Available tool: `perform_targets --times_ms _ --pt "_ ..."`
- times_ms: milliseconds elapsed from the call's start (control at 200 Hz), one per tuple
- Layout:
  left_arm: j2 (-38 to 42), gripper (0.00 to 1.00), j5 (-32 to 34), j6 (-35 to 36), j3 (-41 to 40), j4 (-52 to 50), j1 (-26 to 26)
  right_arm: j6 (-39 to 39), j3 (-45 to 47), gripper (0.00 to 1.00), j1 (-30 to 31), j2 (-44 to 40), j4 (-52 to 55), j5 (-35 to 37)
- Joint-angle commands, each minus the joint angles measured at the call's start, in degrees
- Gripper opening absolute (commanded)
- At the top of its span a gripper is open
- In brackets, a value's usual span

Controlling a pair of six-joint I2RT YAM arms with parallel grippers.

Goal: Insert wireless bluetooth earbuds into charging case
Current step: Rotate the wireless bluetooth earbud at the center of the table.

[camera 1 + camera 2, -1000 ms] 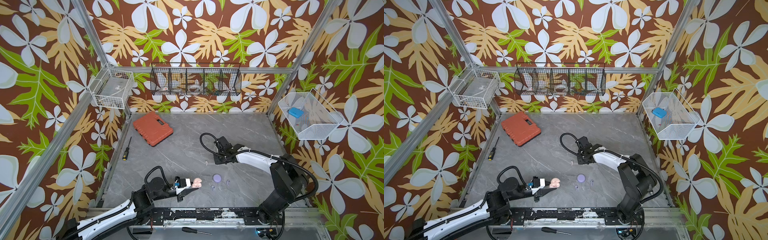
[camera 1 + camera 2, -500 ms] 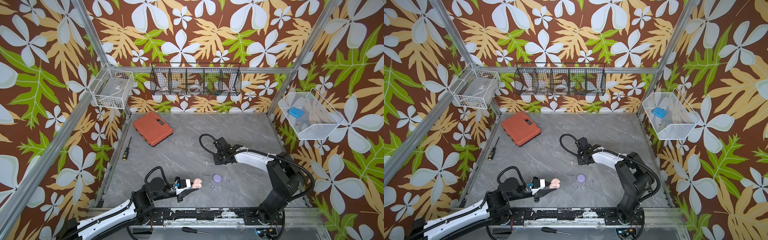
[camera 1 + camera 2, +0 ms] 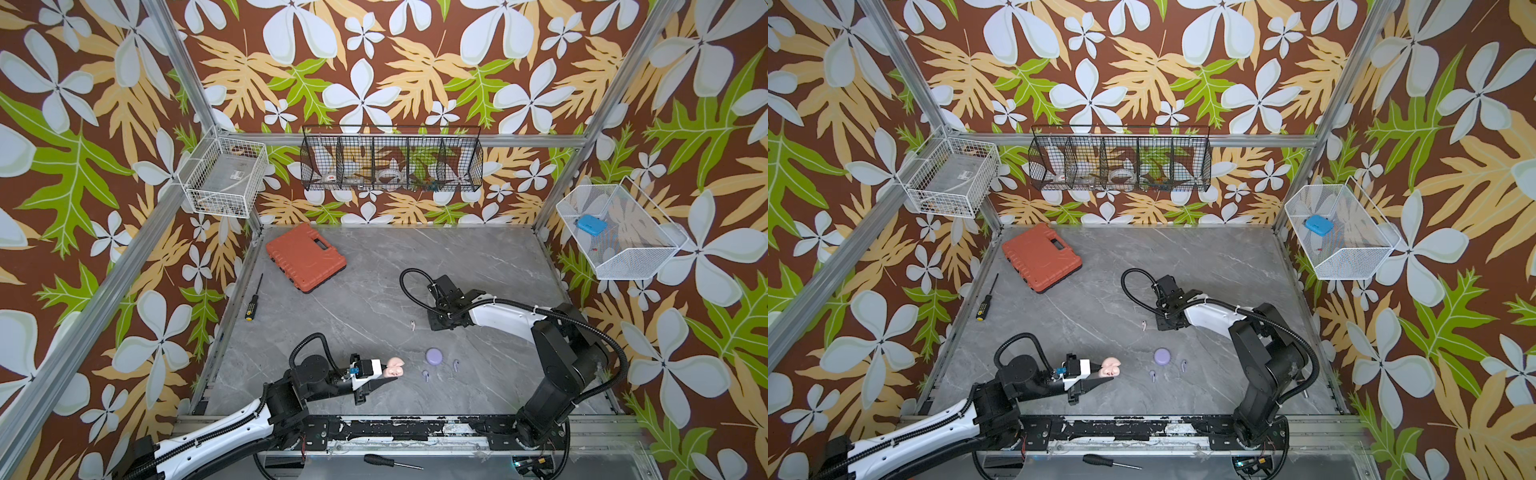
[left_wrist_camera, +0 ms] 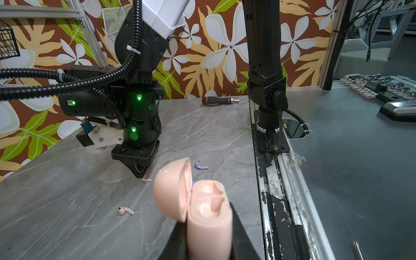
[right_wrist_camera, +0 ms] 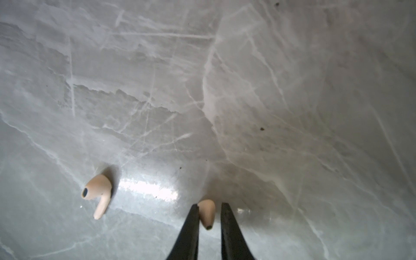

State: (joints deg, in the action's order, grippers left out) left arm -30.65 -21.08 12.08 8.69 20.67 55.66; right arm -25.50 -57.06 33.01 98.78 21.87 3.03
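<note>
The left claw [image 4: 208, 236] is clamped on the base of the pale pink charging case [image 4: 202, 202]. It holds the case off the desk [image 3: 374, 270] with the lid swung open and both sockets bare, probably so an earbud can be dropped straight in. The right claw [image 5: 210, 204] points down at the desk with its jaws narrowly straddling one pink earbud [image 5: 206, 216]. One finger touches the earbud and a sliver of gap shows at the other, so I cannot tell whether it grips yet. The other pink earbud [image 5: 99, 193] lies loose just beside it. The closed lavender case [image 3: 434, 356] sits nearer the front, with two lavender earbuds [image 3: 426, 375] on the desk near it, apparently waiting their turn.
</note>
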Motion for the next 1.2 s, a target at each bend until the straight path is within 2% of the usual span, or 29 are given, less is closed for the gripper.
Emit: perform_targets --times_ms 0,1196 --pt "0.0 0.0 -0.2 0.1 0.0 1.9 0.0 -0.4 0.2 0.17 -0.3 0.0 -0.8 -0.3" --pt "-0.5 0.0 -0.2 0.4 -0.2 1.7 0.0 -3.8 7.5 0.13 -3.6 -4.6 -7.7 -8.3"
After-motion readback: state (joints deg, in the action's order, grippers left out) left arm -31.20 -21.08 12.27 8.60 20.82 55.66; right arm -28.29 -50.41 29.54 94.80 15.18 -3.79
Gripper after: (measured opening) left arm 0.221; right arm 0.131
